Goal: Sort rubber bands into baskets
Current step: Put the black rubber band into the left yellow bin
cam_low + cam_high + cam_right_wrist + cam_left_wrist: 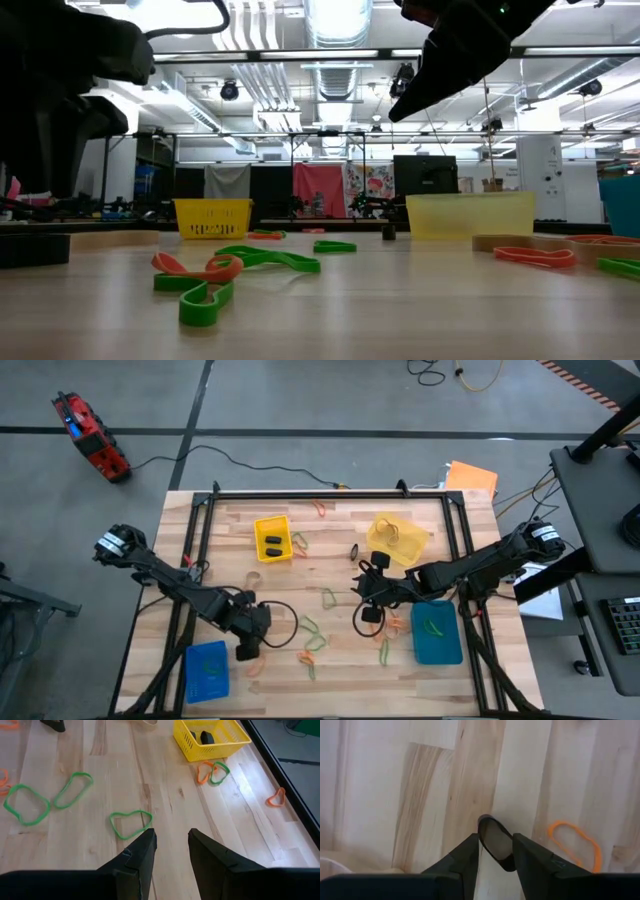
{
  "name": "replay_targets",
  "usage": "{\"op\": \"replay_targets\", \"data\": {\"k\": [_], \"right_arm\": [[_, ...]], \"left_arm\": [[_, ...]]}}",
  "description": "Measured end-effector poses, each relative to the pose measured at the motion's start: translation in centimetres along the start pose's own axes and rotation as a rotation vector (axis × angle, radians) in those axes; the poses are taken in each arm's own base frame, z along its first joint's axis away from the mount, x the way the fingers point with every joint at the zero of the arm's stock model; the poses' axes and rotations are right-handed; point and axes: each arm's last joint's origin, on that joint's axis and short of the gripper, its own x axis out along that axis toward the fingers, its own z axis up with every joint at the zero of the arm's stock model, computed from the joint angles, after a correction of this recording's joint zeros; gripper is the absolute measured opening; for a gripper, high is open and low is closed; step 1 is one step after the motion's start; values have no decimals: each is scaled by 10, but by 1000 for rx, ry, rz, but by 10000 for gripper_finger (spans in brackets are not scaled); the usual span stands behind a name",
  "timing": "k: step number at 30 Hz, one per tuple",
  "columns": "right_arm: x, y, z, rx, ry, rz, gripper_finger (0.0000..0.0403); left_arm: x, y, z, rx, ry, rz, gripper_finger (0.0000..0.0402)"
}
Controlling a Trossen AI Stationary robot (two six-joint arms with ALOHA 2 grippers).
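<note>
Well, from above, sorting is partly done: the yellow basket [272, 537] holds two black bands, the blue basket [206, 671] and teal basket [437, 632] each show green ones, the pale basket [397, 538] a tan one. Green and orange bands [313, 643] litter the table's middle. At table height, loose bands [228, 268] lie near. Left wrist: the left gripper [496, 851] has a black band [496, 842] below its open fingers, not yet grasped. Right wrist: the right gripper [171, 851] hangs over bare wood, fingers apart, nothing held, a green band [129, 824] just beyond. Plenty left.
</note>
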Motion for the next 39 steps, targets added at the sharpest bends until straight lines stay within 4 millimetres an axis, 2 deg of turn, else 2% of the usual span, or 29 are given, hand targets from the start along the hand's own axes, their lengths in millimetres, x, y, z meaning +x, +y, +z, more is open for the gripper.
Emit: {"op": "replay_targets", "data": {"k": [8, 21, 25, 31, 39], "right_arm": [[0, 0, 0, 0, -1, 0, 112], [0, 0, 0, 0, 0, 0, 112], [0, 0, 0, 0, 0, 0, 112], [0, 0, 0, 0, 0, 0, 112], [0, 0, 0, -1, 0, 0, 112]], "left_arm": [[9, 0, 0, -5, 12, 44, 138], [40, -2, -4, 21, 123, 114, 137], [46, -2, -5, 43, 150, 118, 104], [44, -2, -5, 70, 157, 108, 9], [22, 5, 2, 150, 66, 94, 1]]}}
